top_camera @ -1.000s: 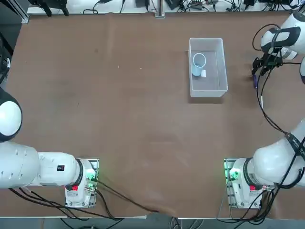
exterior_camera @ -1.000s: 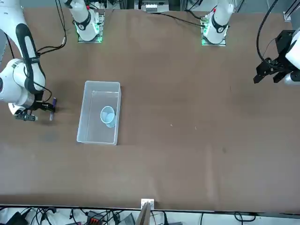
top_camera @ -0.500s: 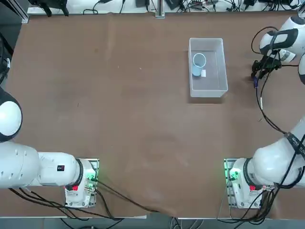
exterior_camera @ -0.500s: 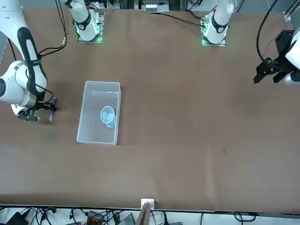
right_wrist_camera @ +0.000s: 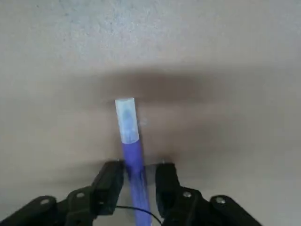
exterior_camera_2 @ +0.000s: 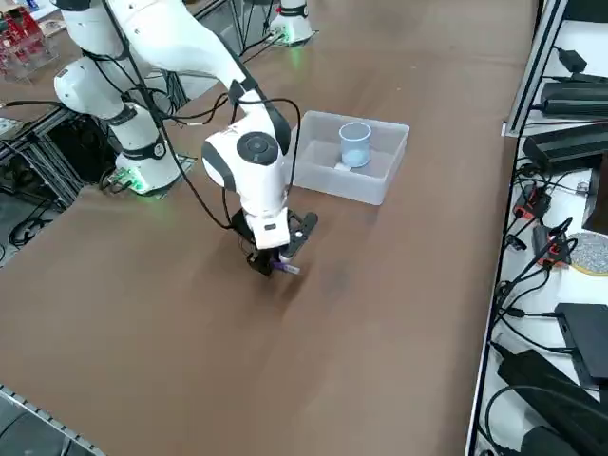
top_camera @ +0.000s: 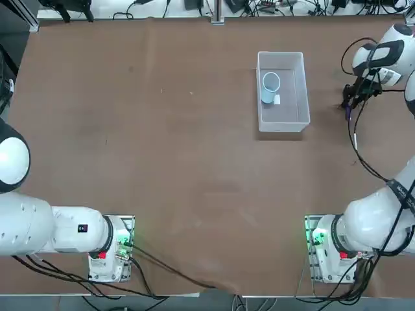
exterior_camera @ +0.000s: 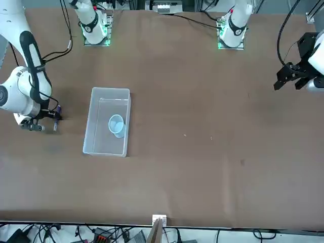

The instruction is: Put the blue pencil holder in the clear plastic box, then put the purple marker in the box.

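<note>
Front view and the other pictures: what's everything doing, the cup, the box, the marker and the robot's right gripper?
Cup: standing upright, inside the box.
Box: open on top, on the table.
Marker: outside the box, between the gripper's fingers.
Right gripper: open around the marker.

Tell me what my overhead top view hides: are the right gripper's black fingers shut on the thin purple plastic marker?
Observer: No. In the wrist view the right gripper is open, with the purple marker between its fingers and a visible gap to one finger.
Operator: Name the end that sticks out past the fingertips.
Observer: The whitish tip; the purple part runs back between the fingers.
Operator: Check the side view: where is the gripper from the clear plastic box?
Observer: Outside the box, nearer that camera, with the marker's pale end showing beyond the gripper.
</note>
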### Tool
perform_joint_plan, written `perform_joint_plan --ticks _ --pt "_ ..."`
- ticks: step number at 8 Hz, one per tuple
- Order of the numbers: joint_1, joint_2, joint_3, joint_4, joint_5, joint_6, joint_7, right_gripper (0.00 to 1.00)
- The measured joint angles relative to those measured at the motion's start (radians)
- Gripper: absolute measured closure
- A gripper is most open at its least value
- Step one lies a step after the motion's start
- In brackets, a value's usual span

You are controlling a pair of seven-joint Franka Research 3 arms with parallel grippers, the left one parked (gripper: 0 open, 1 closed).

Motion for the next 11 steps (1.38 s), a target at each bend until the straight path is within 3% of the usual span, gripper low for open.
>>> perform_joint_plan --ticks 2,3,4,7,11 --pt "0.000 0.000 0.000 0.000 0.000 0.001 0.000 0.57" --pt "-0.001 -0.002 0.000 0.000 0.000 0.003 0.000 0.65" --pt "-0.001 -0.005 0.000 0.000 0.000 0.003 -0.001 0.82" --pt "0.000 -0.018 0.004 0.005 0.000 -0.016 -0.011 0.84" --pt "0.030 -0.220 0.022 0.092 0.000 -0.316 -0.051 0.84"
